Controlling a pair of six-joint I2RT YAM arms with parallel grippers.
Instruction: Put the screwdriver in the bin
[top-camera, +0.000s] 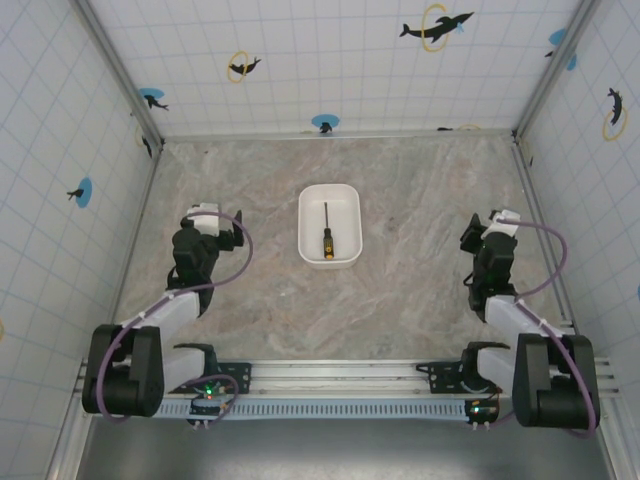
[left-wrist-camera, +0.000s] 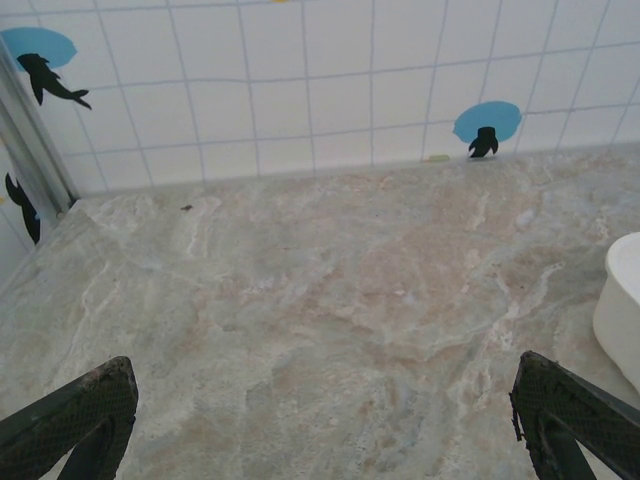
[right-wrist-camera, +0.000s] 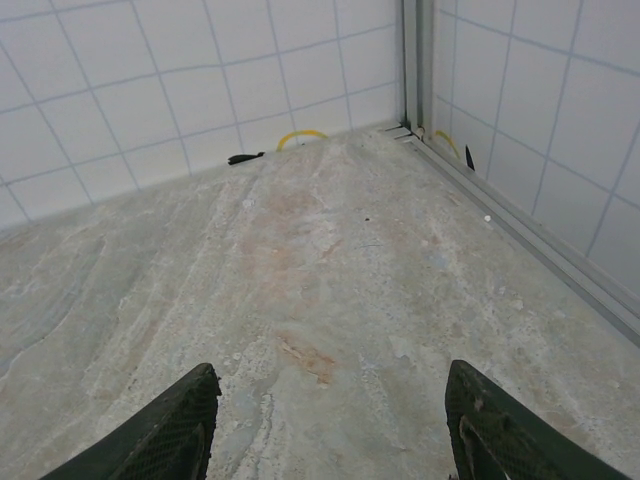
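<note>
The white bin (top-camera: 345, 200) sits at the middle of the table. Inside it lies the screwdriver (top-camera: 326, 233), its thin dark shaft pointing to the back and its black-and-yellow handle toward the near wall. My left gripper (top-camera: 228, 232) rests to the left of the bin, open and holding nothing; the bin's wall (left-wrist-camera: 622, 310) shows at the right edge of the left wrist view. Over at the table's right side my right gripper (top-camera: 478, 232) is open too, and between its fingers (right-wrist-camera: 180, 425) is bare table.
Tiled walls with fish stickers close in the table on the left, back and right. A metal corner post (right-wrist-camera: 412, 62) stands ahead of my right gripper. The arm bases sit on a rail (top-camera: 330, 378) at the near edge.
</note>
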